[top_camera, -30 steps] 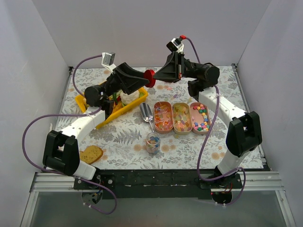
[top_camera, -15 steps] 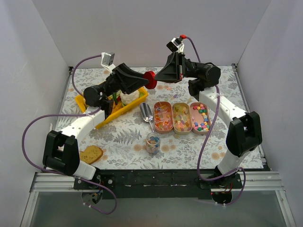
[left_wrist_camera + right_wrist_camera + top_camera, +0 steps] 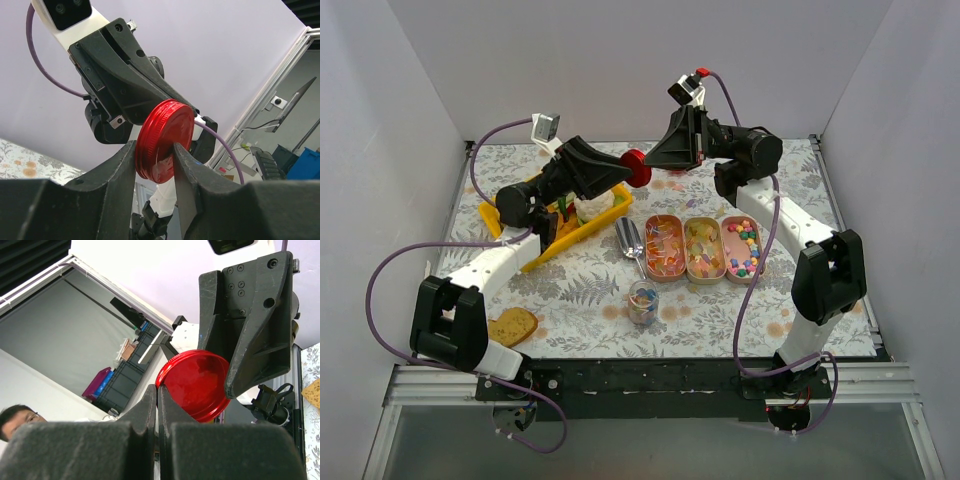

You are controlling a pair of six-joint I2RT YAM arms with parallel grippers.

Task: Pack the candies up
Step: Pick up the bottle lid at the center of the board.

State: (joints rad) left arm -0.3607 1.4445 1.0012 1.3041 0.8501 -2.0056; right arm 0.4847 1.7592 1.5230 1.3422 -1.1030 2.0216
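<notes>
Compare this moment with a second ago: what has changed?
The left gripper closed onto the red lid, its fingers now pressing both sides. The right gripper kept pinching the rim in mid-air, and its wrist edged slightly up. The candies in their trays, the jar and the scoop stayed put.

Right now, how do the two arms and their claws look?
The left arm and right arm have white links, black joints and a purple cable. The left claw and right claw are black and angular, each with a white camera module behind it.
</notes>
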